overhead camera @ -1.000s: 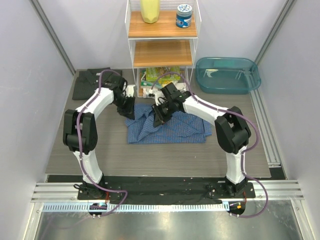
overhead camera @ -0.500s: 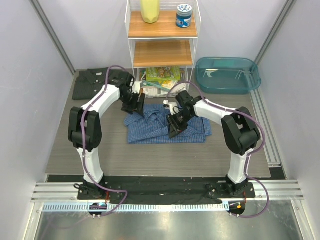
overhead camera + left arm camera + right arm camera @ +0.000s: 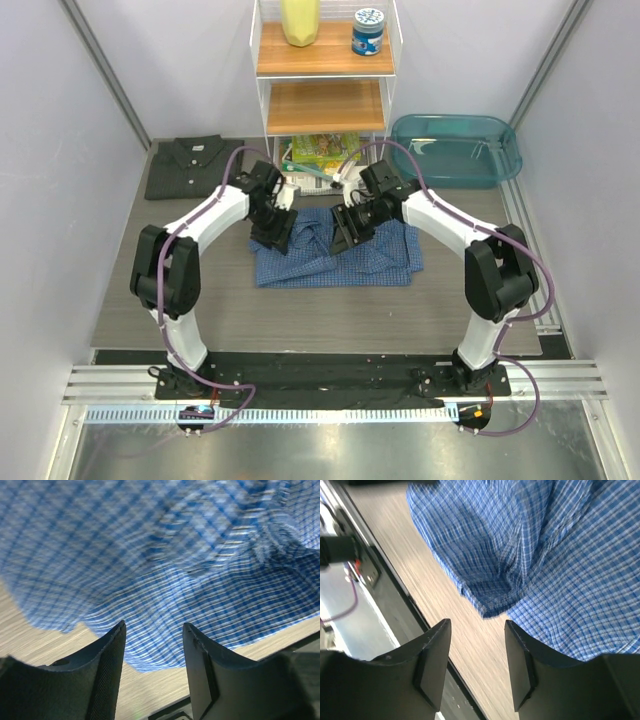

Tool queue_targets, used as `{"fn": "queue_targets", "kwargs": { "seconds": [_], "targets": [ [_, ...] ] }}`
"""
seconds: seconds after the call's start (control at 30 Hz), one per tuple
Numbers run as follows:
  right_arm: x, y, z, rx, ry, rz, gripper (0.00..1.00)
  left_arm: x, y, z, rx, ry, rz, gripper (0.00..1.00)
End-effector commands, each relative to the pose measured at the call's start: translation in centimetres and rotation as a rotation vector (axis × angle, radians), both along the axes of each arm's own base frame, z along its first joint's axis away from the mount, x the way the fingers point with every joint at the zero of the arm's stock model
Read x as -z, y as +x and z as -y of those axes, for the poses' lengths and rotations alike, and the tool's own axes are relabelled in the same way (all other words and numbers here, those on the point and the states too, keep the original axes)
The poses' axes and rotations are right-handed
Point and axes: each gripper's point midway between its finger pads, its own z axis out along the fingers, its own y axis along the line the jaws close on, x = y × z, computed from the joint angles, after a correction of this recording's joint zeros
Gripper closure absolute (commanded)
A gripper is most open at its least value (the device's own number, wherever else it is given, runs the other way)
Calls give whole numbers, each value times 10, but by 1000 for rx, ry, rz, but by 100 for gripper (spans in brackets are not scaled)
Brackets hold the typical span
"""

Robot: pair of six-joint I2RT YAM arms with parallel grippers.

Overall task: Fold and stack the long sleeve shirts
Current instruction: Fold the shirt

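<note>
The blue checked shirt [image 3: 335,258] lies partly folded and rumpled on the table in the middle. It also shows in the left wrist view [image 3: 165,565] and in the right wrist view [image 3: 545,555]. The charcoal grey shirt [image 3: 193,166] lies folded flat at the back left. My left gripper [image 3: 283,236] is open and empty over the blue shirt's left edge, with cloth and bare table between its fingers [image 3: 107,670]. My right gripper [image 3: 342,233] is open and empty over the shirt's middle, with its fingers [image 3: 520,655] above a folded edge.
A teal plastic tub [image 3: 455,150] stands at the back right. A white wire shelf unit [image 3: 322,105] stands at the back middle, with a yellow object [image 3: 300,20] and a blue jar [image 3: 367,30] on top and colourful packs [image 3: 322,152] at its foot.
My left gripper has moved nearer and to the right, onto the blue shirt's left edge. My right gripper swung out to the right, then came back toward the collar. The shirt lies much the same.
</note>
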Motion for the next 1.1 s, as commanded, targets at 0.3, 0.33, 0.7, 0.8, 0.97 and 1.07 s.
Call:
{"fn": "queue_targets", "kwargs": {
  "seconds": [0.3,0.33,0.7,0.8,0.97,1.07],
  "targets": [
    [45,-1,-9,90,-10,-170,49,-1,36,53,-36,-144,64,49],
    [48,-2,-8,86,-16,-167,51,-4,42,59,-49,-159,68,52],
    [56,-5,-1,88,-36,-141,57,-19,105,124,-110,-312,136,88],
    [51,-5,0,84,-30,-125,57,-27,112,136,-93,-341,148,68],
    [34,10,5,112,-1,-66,57,-68,90,133,-23,-416,160,39],
    [19,32,11,154,19,4,57,-96,69,106,2,-407,213,35]
  ]
}}
